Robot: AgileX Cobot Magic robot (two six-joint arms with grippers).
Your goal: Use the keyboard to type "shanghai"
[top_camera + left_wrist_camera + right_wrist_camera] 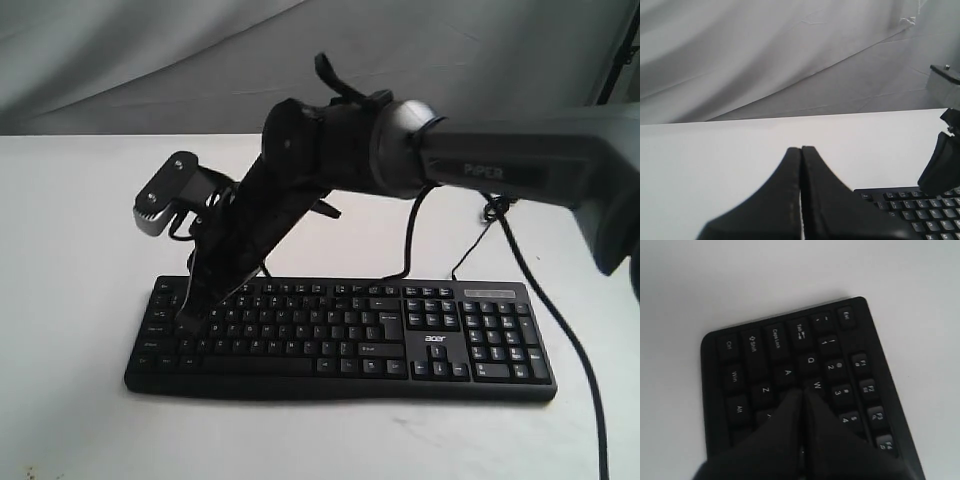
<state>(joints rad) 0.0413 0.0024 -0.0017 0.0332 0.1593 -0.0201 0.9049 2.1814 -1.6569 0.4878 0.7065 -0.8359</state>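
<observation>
The black keyboard (340, 335) with an acer logo lies across the front of the white table (70, 300). My right gripper (190, 320) reaches across from the right and comes down on its left letter block. In the right wrist view the right gripper (803, 391) is shut, its tips over the spot between A, W and Z on the keyboard (755, 365); the key beneath is hidden. The left gripper (801, 149) is shut and empty, held over bare table left of the keyboard (920, 210). It does not show in the exterior view.
A thin black cable (560, 330) runs down the table right of the keyboard, and more cable (410, 240) loops behind it. A grey cloth backdrop (150, 60) hangs behind the table. The right arm's long body (500, 170) spans the scene above the keyboard.
</observation>
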